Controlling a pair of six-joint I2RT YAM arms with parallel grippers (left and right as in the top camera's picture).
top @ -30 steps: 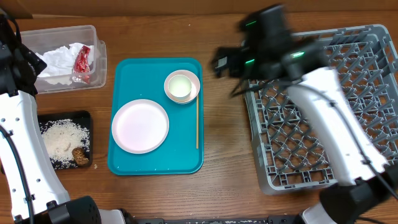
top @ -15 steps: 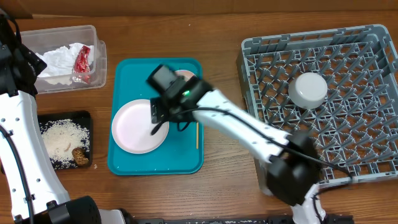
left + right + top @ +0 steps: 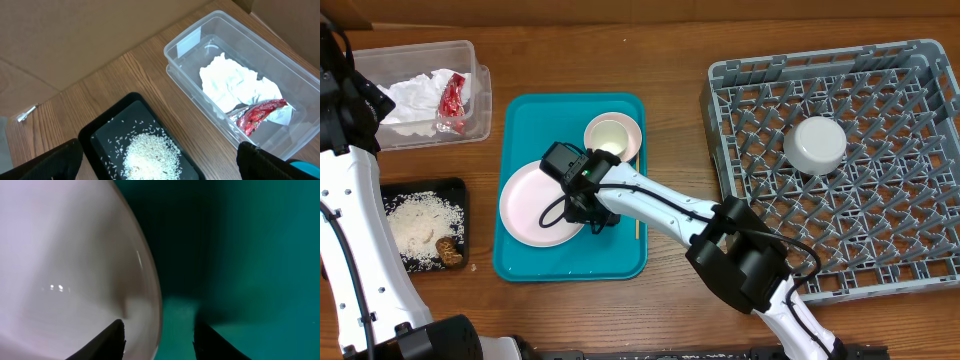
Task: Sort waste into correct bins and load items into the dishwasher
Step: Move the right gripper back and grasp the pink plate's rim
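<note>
The pale pink plate lies on the teal tray. My right gripper is low over the plate's right edge. Its jaws straddle the rim, one finger over the plate and one over the tray, still open with a gap on each side. The pink bowl and the thin wooden stick also lie on the tray. A grey-white bowl sits upside down in the grey dish rack. My left gripper hangs wide open above the rice.
The clear tub at the back left holds the white napkin and the red wrapper. The black tray holds rice and a brown morsel. My right arm stretches across the tray's right side.
My right arm has swung from over the rack to the plate on the teal tray. The grey-white bowl now sits uncovered in the rack. The left arm has not moved.
</note>
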